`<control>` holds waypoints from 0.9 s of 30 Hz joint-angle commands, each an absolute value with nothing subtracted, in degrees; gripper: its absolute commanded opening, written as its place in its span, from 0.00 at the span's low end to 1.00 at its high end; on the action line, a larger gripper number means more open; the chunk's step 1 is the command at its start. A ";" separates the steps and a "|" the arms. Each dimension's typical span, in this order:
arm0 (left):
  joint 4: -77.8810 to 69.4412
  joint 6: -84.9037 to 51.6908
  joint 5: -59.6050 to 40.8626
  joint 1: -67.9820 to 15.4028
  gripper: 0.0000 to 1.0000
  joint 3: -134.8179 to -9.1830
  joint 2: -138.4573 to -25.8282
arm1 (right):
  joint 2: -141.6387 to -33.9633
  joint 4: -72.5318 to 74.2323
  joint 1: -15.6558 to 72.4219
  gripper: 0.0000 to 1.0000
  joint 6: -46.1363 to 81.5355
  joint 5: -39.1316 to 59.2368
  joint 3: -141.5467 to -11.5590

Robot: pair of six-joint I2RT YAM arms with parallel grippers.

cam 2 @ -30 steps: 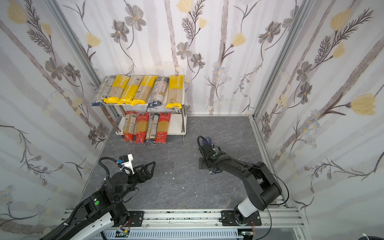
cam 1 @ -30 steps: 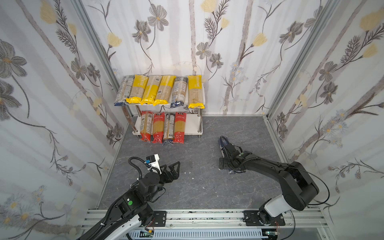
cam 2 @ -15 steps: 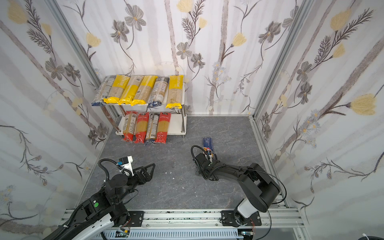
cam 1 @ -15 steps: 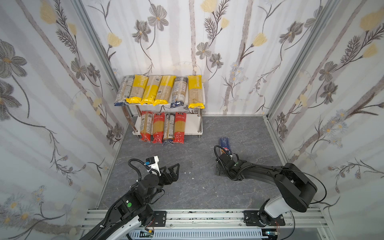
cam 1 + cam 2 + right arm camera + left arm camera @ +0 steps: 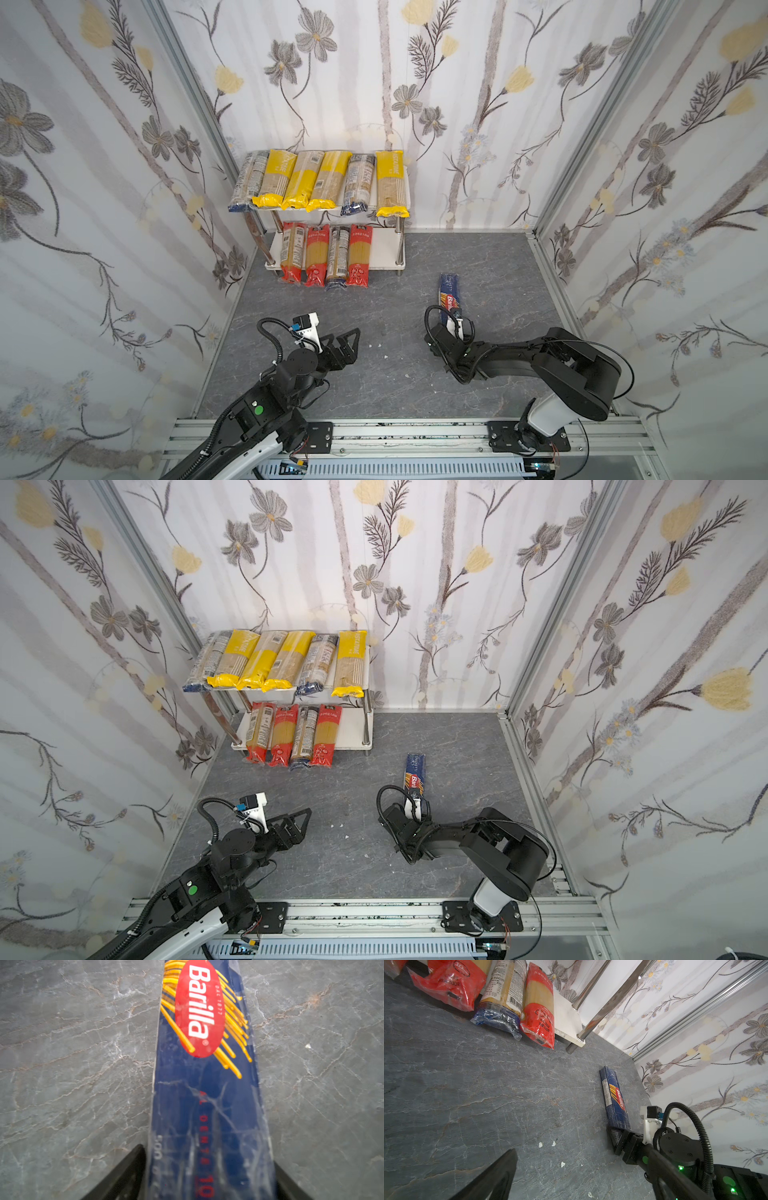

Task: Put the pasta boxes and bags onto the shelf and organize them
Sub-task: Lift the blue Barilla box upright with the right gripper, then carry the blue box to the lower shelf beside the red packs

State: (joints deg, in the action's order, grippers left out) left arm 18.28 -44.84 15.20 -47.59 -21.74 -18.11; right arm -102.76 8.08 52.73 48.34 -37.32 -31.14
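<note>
Barilla pack (image 5: 449, 291), flat on table (image 5: 395, 303) near the shelf (image 5: 386, 249), is clamped at its very end by right gripper (image 5: 208, 1156) (left gripper (image 5: 353, 345) wide open, empty); sag or slip-out is risked when lifted.

Right pincer (image 5: 415, 811) over Barilla pack (image 5: 416, 773) end; left pincer (image 5: 302, 827) spread.

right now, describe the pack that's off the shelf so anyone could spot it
Find the two-tier shelf by the back wall. On the grey floor to its right lies one long pack. It alone is dark blue with a red Barilla oval.
</note>
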 commanded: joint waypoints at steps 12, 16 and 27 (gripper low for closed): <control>18.31 -49.38 16.44 -47.59 1.00 -16.92 -15.40 | -97.48 -4.50 57.60 0.19 48.35 -27.41 -31.70; 18.77 -50.09 16.45 -47.63 1.00 -15.96 -12.90 | -91.79 -1.83 58.27 0.20 46.70 -23.02 -31.89; 19.63 -48.39 18.85 -47.59 1.00 -19.33 -16.24 | -89.19 1.44 58.27 0.16 42.60 -15.52 -37.01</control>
